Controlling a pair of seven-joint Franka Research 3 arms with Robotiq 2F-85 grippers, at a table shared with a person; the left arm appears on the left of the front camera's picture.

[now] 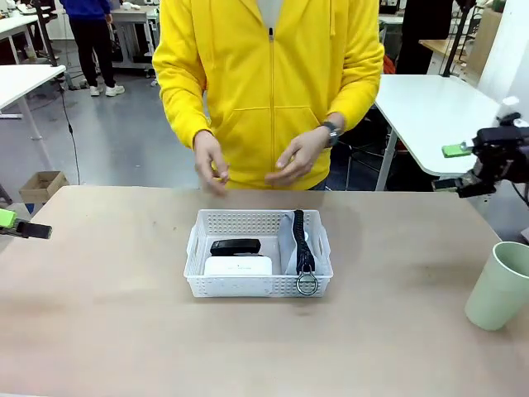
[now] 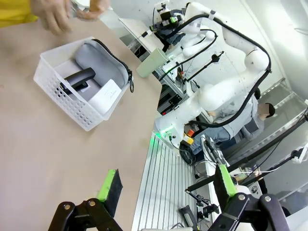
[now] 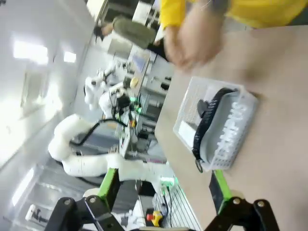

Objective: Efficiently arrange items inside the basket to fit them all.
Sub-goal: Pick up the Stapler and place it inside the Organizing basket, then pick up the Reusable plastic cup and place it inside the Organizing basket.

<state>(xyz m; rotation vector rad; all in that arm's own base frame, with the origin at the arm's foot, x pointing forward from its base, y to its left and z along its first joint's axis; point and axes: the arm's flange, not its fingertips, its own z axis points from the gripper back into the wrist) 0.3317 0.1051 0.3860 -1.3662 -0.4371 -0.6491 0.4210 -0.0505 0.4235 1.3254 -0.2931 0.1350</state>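
pouch [image 1: 291, 240], box [image 1: 238, 265], stapler [image 1: 235, 246] lie in basket [image 1: 256, 285], cup [image 1: 499, 286] waits outside on worktop [image 1: 124, 331], left claw [image 2: 167, 183] and right claw [image 3: 164, 183] open, empty.

The perforated basket [image 1: 248, 286] and box [image 1: 238, 265] are white, the stapler [image 1: 235, 246] black. The pouch [image 1: 287, 241] looks grey, black-strapped; the cup [image 1: 500, 287] is pale green.

My left gripper [image 2: 166, 185] hangs low and open well to the left of the basket [image 1: 248, 287], while my right gripper [image 1: 453, 168], jaws also spread, hovers higher well to its right.
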